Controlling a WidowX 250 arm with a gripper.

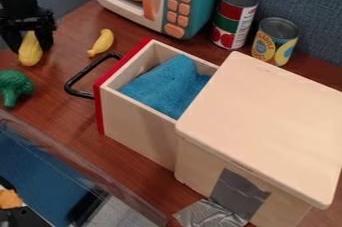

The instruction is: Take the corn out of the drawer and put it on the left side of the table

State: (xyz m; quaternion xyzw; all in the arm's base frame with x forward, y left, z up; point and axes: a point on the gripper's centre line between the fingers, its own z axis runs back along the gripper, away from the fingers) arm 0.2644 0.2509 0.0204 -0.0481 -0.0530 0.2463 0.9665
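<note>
Corn in pincer nr tbl edge, w/ gap to banana.

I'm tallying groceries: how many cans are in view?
2: a red can beside the microwave, and a yellow can to the red one's right. The box could hide more.

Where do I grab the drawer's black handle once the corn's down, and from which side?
On the black handle, I'd take the middle of the outer bar, from above: it stands off the red drawer front, leaving a gap that should admit one finger.
</note>
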